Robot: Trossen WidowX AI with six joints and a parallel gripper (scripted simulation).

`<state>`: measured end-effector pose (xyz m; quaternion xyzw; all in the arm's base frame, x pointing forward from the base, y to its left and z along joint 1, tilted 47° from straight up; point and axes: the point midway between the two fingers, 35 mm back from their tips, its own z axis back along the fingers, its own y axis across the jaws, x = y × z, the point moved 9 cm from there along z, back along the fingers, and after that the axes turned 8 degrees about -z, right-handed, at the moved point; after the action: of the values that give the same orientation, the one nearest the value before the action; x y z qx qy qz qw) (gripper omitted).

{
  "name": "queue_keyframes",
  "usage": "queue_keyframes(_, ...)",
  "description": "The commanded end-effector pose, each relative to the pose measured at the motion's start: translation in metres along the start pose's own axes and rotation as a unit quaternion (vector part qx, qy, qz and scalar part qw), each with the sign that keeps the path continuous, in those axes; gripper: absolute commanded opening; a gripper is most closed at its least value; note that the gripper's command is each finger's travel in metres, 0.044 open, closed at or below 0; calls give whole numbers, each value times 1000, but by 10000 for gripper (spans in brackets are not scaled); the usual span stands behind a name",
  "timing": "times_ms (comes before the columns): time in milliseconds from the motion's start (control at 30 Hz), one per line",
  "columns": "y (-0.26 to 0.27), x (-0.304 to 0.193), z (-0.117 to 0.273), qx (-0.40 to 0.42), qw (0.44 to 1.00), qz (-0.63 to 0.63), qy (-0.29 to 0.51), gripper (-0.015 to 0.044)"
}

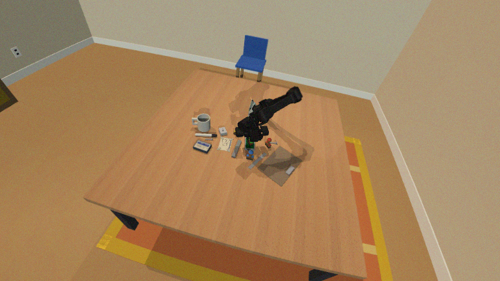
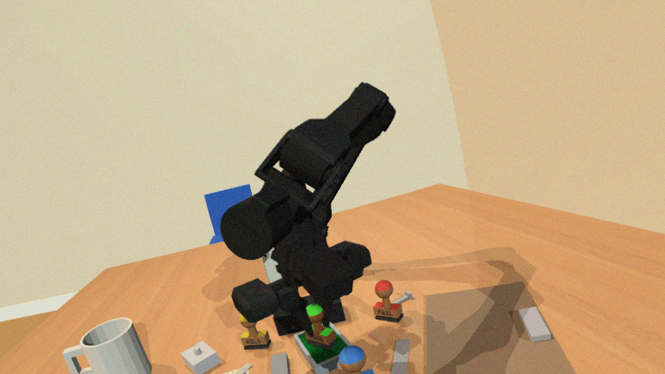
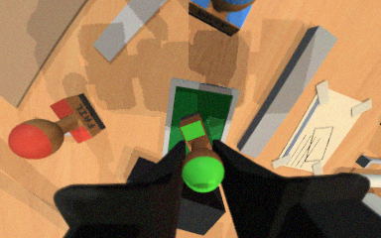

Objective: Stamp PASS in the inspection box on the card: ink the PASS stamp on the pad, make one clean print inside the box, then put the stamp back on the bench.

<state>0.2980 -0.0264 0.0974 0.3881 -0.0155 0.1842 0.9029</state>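
The PASS stamp (image 3: 203, 173) (image 2: 314, 311) has a green ball knob and a wooden base with green on top. My gripper (image 3: 199, 149) (image 2: 315, 322) is shut on its handle. The base is over the green ink pad (image 3: 190, 99) (image 1: 250, 146), near its end by the arm, and looks slightly tilted. Whether it touches the pad cannot be told; its underside is hidden. The card (image 3: 337, 115) (image 1: 224, 144) is held by corner tabs, beyond a grey bar from the pad. Its outlined box shows no print in the wrist view.
The FAIL stamp (image 3: 35, 140) (image 2: 384, 289), HOLD stamp (image 2: 255, 339) and blue-knobbed stamp (image 3: 213, 17) (image 2: 351, 357) stand around the pad. Grey bars (image 3: 293, 89) (image 1: 256, 161) flank it. A mug (image 1: 204, 123), marker (image 1: 204, 134) and dark-edged case (image 1: 202, 146) are near the card.
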Motion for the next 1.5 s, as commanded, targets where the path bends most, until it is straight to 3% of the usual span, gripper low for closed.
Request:
queue_keyframes(0,1,1,0,1,1000,1,-2,0)
queue_keyframes(633,0,1,9,1,1000,1,-2,0)
queue_keyframes(1467,0,1,49,0,1000,0,-1,0)
